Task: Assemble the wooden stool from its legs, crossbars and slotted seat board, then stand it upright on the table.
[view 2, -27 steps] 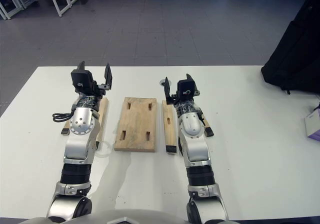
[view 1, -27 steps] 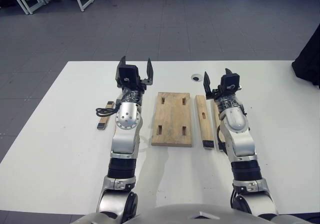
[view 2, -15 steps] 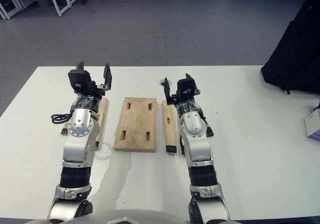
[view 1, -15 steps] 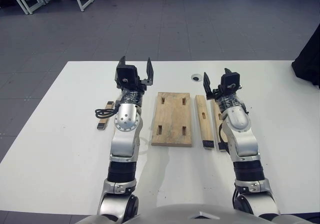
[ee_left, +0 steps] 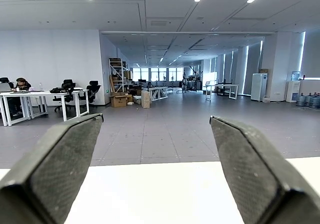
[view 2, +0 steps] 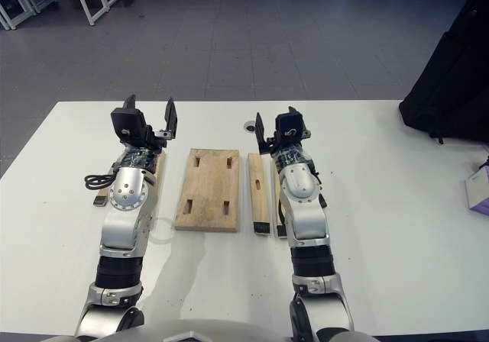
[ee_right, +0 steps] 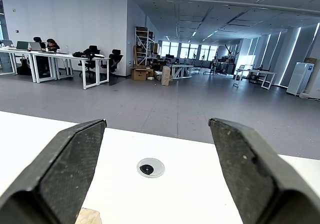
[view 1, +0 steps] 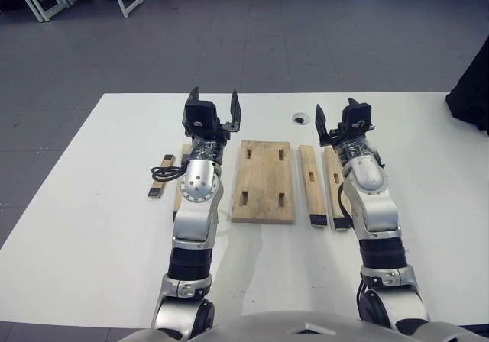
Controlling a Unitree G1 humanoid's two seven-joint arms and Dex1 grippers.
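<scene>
A: Wooden seat board (view 1: 263, 181), where is it?

B: Flat on the white table (view 1: 84, 227), between the two arms, with its four slots facing up.

A: And the other pieces?

B: A slotted bar (view 1: 309, 180) lies just beside the board on the right. A second bar (view 1: 333, 175) lies next to that one, partly under the right forearm. On the left, a long bar (view 1: 179, 201) shows from under the left forearm. A short piece (view 1: 160, 177) with a dark end lies farther out.

A: The grippers?

B: The left gripper (view 1: 214, 101) hangs over the table beyond the board's far left corner, its fingers (ee_left: 55, 169) spread wide. The right gripper (view 1: 336, 114) sits past the far ends of the right-hand bars, near a round grommet (view 1: 301, 117) in the table. It is spread wide too, its pads (ee_right: 65, 179) well apart.
</scene>
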